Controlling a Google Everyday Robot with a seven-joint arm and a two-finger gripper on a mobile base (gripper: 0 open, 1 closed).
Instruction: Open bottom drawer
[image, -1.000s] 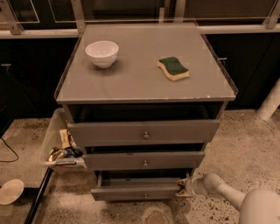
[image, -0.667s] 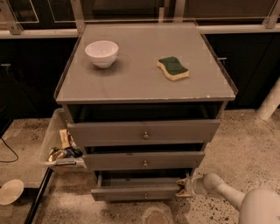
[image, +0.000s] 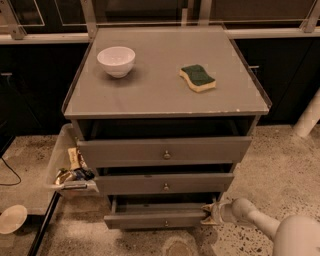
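**Claw at the bottom drawer's right end**

The claw sits low by the floor, touching the right end of the bottom drawer; it is about two-thirds open; whether its fingers are moving cannot be told. That drawer, stretching left of the claw, stands slightly pulled out. Above the claw are two taller drawer fronts. Beyond, on the counter, lie a sponge and, farther left, a white bowl.

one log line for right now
bottom drawer: partly out | gripper: at its right end | cabinet top: bowl, sponge

The white arm is angling in from the near right corner, low down, with its gripper pointing left, sitting right of centre.
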